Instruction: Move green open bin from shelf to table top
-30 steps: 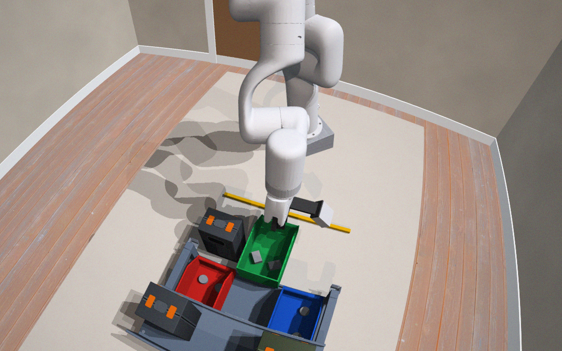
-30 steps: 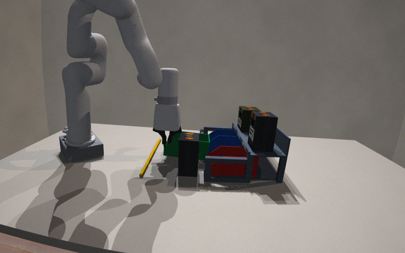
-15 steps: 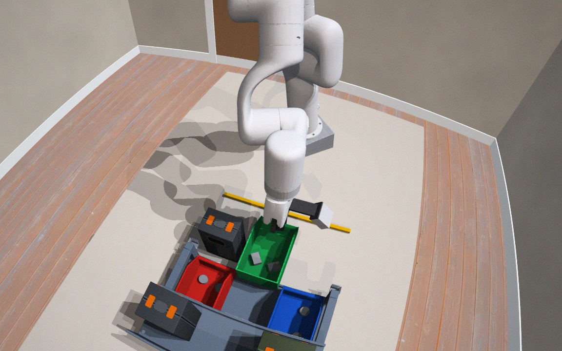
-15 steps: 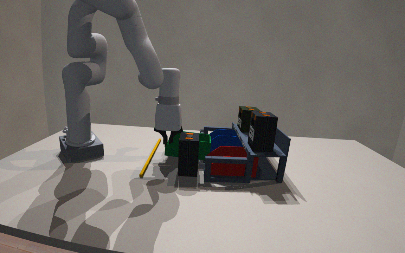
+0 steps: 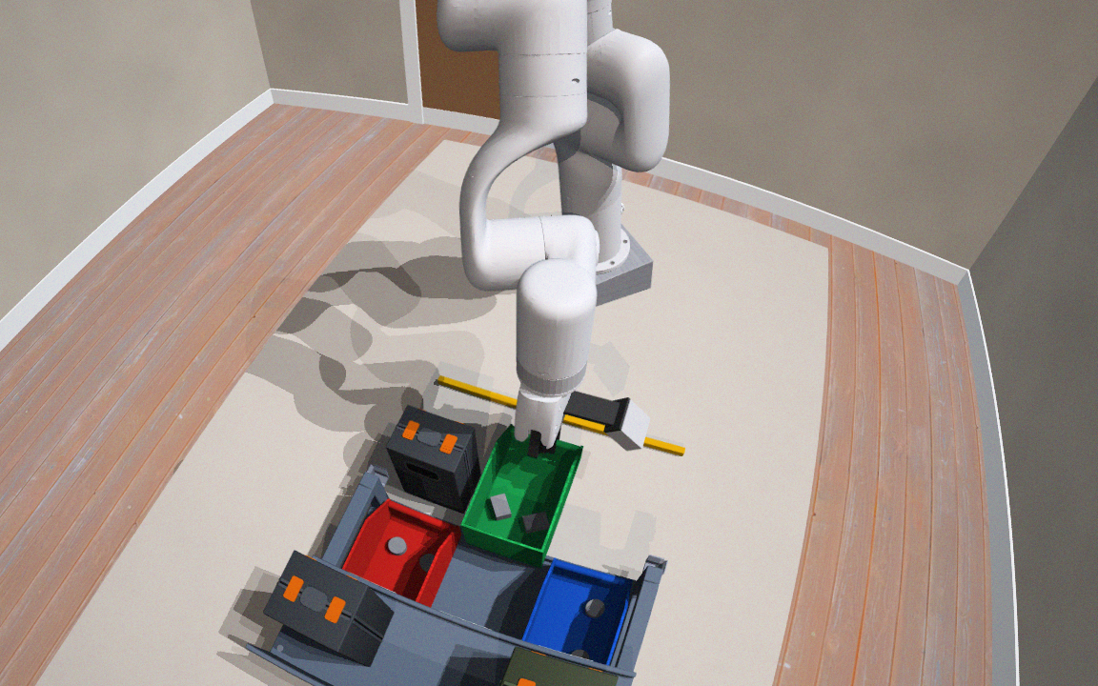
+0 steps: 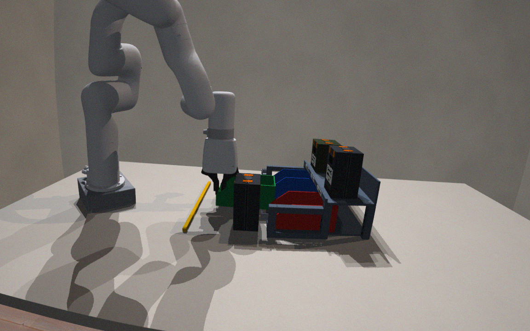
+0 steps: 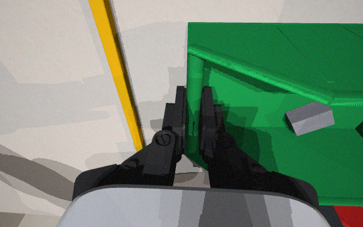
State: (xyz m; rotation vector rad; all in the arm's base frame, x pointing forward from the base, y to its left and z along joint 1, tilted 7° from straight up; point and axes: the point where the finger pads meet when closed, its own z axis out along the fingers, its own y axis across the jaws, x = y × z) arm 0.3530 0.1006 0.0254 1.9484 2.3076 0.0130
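Observation:
My gripper [image 5: 540, 448] [image 6: 218, 190] [image 7: 193, 101] points down and is shut on the green bin's end wall nearest the robot base, one finger outside and one inside. The green bin [image 5: 527, 484] [image 6: 225, 201] [image 7: 263, 38] hangs about level above the table, in front of the shelf [image 5: 481, 588] [image 6: 297, 208]. Its far end overlaps the shelf's front edge in the top view. A grey block [image 5: 498, 506] [image 7: 311, 119] and a darker part [image 5: 533, 522] lie in it. The red bin [image 5: 367, 563] [image 6: 297, 222] and blue bin [image 5: 565, 607] [image 6: 293, 187] stand on the shelf.
A dark case [image 5: 434, 452] [image 6: 246, 205] stands on the table close beside the green bin. A yellow bar [image 5: 467, 389] [image 6: 197, 206] [image 7: 115, 63] lies across the table on the robot's side of the bin. Another dark case [image 5: 331, 596] [image 6: 343, 177] and an olive case [image 6: 320, 158] stand on the upper shelf.

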